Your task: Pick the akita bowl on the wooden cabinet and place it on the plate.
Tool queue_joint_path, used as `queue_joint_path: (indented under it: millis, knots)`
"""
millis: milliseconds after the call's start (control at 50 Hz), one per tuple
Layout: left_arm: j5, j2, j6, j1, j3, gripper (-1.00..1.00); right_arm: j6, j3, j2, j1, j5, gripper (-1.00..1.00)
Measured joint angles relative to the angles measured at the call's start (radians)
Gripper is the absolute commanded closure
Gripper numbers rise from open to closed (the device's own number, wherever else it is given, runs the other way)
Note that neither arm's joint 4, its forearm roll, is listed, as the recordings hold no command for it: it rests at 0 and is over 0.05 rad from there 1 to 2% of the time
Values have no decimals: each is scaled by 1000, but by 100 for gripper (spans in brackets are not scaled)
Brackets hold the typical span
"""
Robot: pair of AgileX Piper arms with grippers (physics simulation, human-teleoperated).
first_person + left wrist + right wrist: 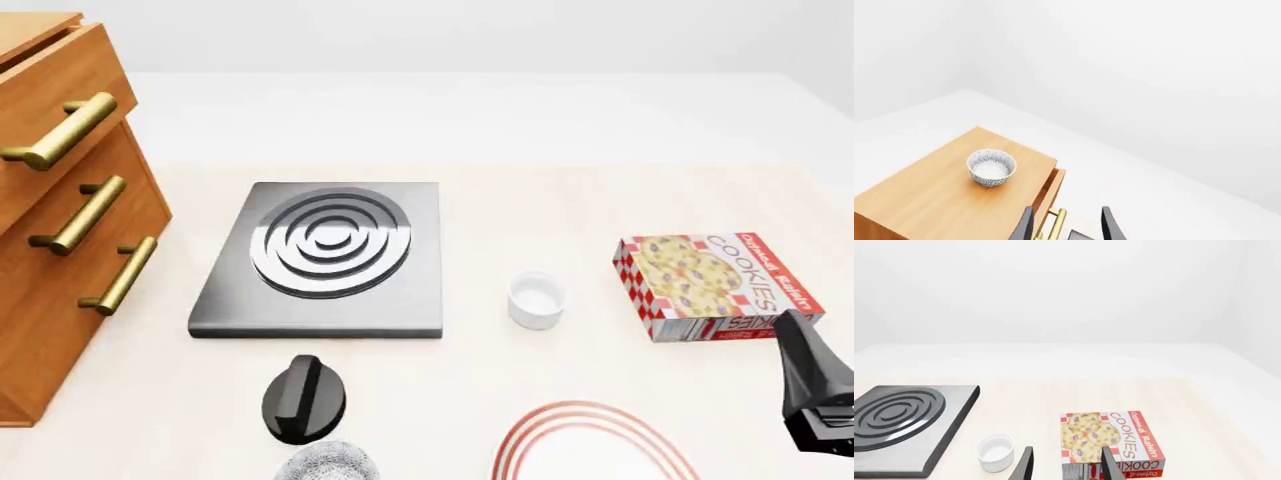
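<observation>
Beside ramekin (537, 300): box (714, 287) reading "COOKIES".

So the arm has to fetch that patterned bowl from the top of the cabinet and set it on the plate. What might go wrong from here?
1. A similar patterned bowl sits on the table beside the plate; it could be picked by mistake instead of the akita bowl on the wooden cabinet.
2. The top drawer looks pulled out, with its brass handle between the left gripper's fingers, so the gripper might bump it.
3. The plate is cut off at the front view's bottom edge, leaving only part of it in sight for placing.
</observation>
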Motion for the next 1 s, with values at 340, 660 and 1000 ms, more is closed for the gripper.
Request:
queue_joint_path:
  millis: [340, 660, 1000]
  knots:
    - [-27, 75, -27, 94, -19, -100, 0, 0, 0, 0, 0, -100]
    - [-80, 170, -60, 184, -8, -100, 0, 0, 0, 0, 0, -100]
    - [-130, 253, -112, 310, -4, -100, 0, 0, 0, 0, 0, -100]
